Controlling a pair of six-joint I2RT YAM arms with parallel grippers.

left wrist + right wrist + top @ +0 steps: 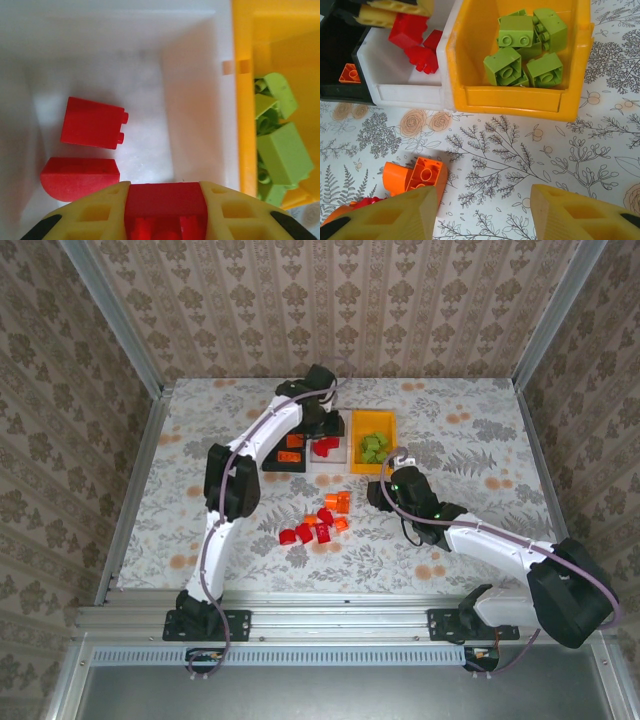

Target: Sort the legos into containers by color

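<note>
Left arm (262,438) reaches long over the white bin (192,125)!
Left gripper (165,207) pinches a red brick (165,196) above it; right gripper (485,212), jaws wide, hangs low before the orange-yellow bin (512,103).

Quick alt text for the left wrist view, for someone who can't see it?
The left gripper holds a red lego between its yellow fingers above the white bin, where two other red legos lie. The orange-yellow bin at right holds green legos.
</note>
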